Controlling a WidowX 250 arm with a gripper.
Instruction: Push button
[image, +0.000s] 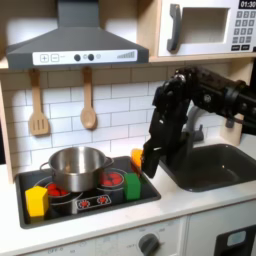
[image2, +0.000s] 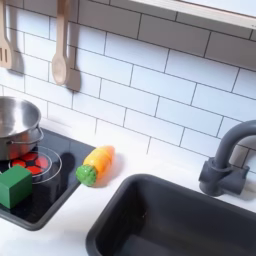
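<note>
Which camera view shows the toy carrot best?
The second exterior view: the carrot lies whole and close beside the stove. In the first exterior view, only its orange end shows, the rest hidden behind the tool.

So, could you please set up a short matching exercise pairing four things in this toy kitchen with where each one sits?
Things:
1. metal pot
2. carrot
3. wooden spoon
4. faucet

Places:
A. hanging on the tiled wall
B. at the back edge of the sink
C. on the stove, on a burner
D. lying on the counter between stove and sink

Pairs: 1-C, 2-D, 3-A, 4-B
</note>
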